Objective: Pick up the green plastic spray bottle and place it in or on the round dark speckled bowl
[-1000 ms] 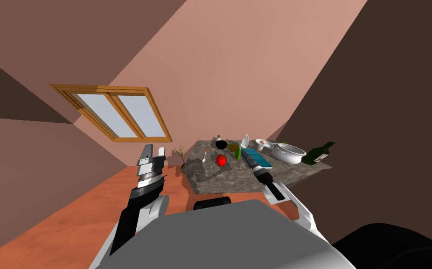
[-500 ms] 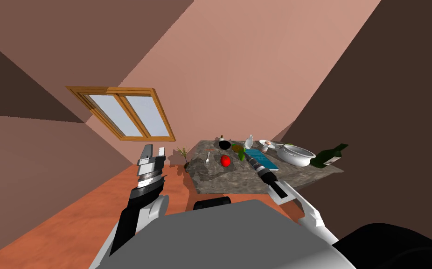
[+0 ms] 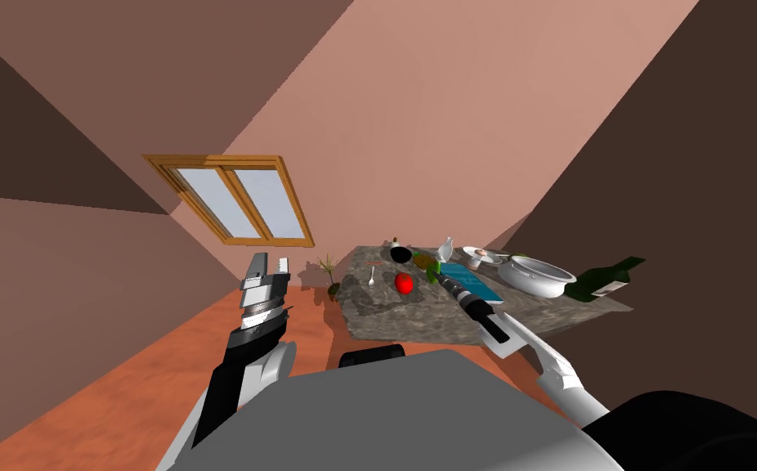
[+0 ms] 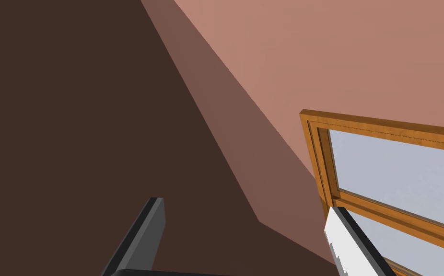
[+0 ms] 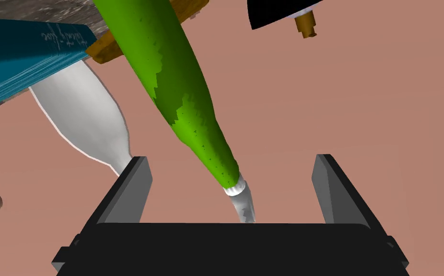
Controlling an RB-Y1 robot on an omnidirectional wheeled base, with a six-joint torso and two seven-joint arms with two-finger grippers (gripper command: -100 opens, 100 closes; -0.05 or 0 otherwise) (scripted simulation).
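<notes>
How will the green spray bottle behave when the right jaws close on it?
The green bottle tapers to a thin white nozzle, so the jaws may slip toward the tip; its wider body looks safer. Tall and slim, it could tip if nudged, perhaps into the white bottle close beside it.

The table [image 3: 418,320] bears one green spray bottle [image 3: 432,271], one dark bowl [image 3: 401,254], one teal book [image 3: 468,276], one spoon [image 3: 372,279].
</notes>
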